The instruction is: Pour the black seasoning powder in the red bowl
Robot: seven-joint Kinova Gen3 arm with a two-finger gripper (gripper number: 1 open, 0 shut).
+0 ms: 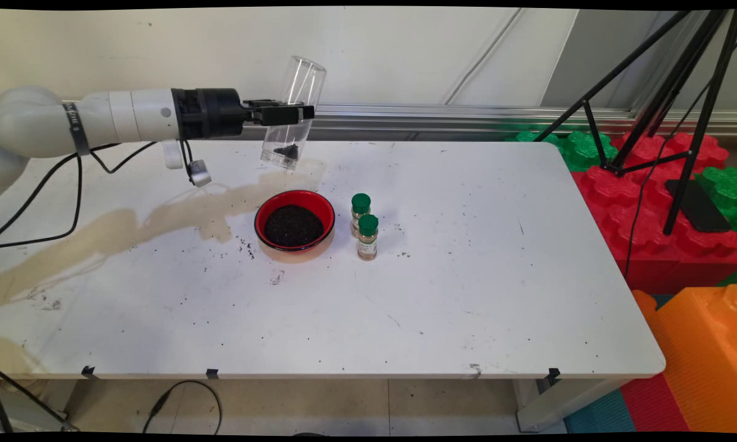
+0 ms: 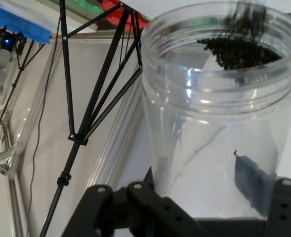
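- Reaching in from the left, the white arm (image 1: 98, 120) stretches level above the far side of the tabletop (image 1: 467, 294), with black cables (image 1: 55, 202) hanging below it.
- The hand (image 1: 295, 113) is clamped on a clear plastic jar (image 1: 292, 116), gripping it about midway along its length.
- The jar is lifted clear of the tabletop and tilted, its mouth at the lower end and its closed base up and to the right against the wall.
- A small heap of dark granules (image 1: 287, 151) sits inside the jar at its mouth; the hand view shows the granules (image 2: 241, 49) gathered against the threaded rim, with the black fingers (image 2: 283, 202) pressed on either side of the jar's wall (image 2: 209, 148).
- Below the jar's mouth and a little nearer the camera stands a red bowl (image 1: 295, 223) holding more of the dark granules.
- Just right of the bowl stand two small spice bottles (image 1: 364, 227) with green caps, upright and close together.
- Loose dark specks (image 1: 245, 247) are scattered on the tabletop around the bowl.
- Off the tabletop's right end lie red, green and orange foam blocks (image 1: 663, 202), with a black tripod (image 1: 669, 92) standing on them.
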